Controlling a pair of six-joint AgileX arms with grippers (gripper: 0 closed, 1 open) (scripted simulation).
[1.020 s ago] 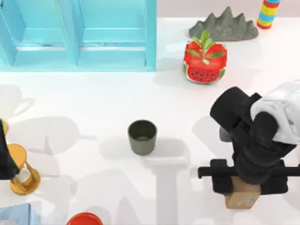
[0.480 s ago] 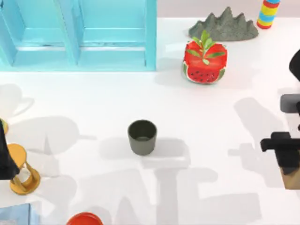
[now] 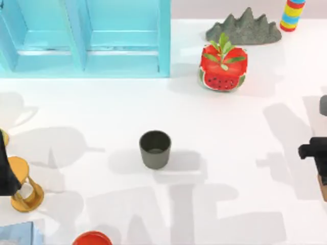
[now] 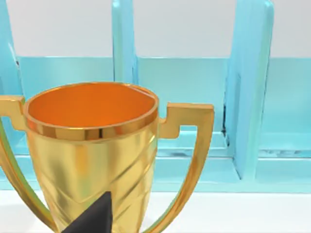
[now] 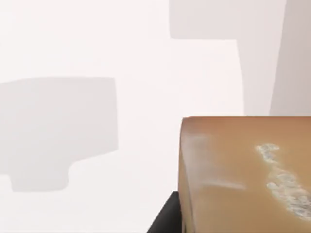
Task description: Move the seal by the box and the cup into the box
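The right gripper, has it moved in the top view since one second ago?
Yes. The right gripper has gone toward the table's right edge, away from the cup, carrying the seal with it.

cup (image 3: 155, 148): olive-grey, upright, table centre | seal (image 5: 245, 174): tan block, whitish marks

Overhead view of table (image 3: 230, 153); both wrist views close, low.

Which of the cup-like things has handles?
The gold trophy, seen from the left wrist, has two side handles; the dark olive cup mid-table has none.
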